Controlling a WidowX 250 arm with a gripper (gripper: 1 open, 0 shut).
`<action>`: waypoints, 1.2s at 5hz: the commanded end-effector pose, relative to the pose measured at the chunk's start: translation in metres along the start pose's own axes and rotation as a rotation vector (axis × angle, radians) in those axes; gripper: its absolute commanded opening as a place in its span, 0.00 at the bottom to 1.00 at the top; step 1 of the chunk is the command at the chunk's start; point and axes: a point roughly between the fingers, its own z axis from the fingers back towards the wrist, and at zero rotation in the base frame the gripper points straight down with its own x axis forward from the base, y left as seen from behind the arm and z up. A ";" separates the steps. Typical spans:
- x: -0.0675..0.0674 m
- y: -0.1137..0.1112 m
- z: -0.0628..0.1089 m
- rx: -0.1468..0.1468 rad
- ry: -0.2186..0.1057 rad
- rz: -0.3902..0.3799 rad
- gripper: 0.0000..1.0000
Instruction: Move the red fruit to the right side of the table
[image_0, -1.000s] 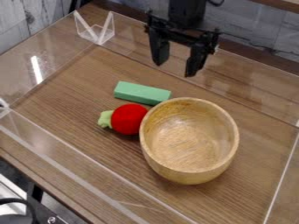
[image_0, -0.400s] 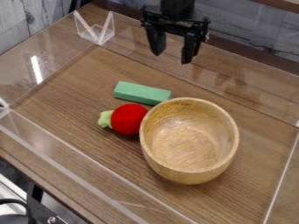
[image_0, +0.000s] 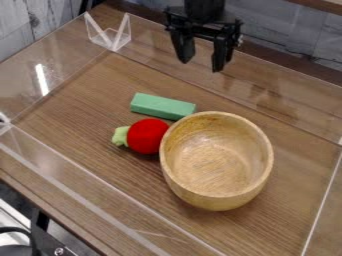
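On the table (image_0: 80, 95), wooden bowl (image_0: 217, 160) seemingly empty, red fruit (image_0: 144, 134) touching its rim; gripper (image_0: 203, 55) spread wide

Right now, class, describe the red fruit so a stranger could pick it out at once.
Find the big wooden bowl on the table. Against its left rim sits the red fruit, just in front of a flat green block. It is the only round red thing, with a green leafy end.

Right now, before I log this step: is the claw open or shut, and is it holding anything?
Claw: open, holding nothing, up near the back of the table, well away from the red fruit.
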 end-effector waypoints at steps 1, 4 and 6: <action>0.003 0.004 0.023 0.005 -0.088 0.001 1.00; 0.002 0.001 0.025 -0.001 -0.142 -0.004 1.00; 0.003 0.000 0.018 0.001 -0.159 -0.003 1.00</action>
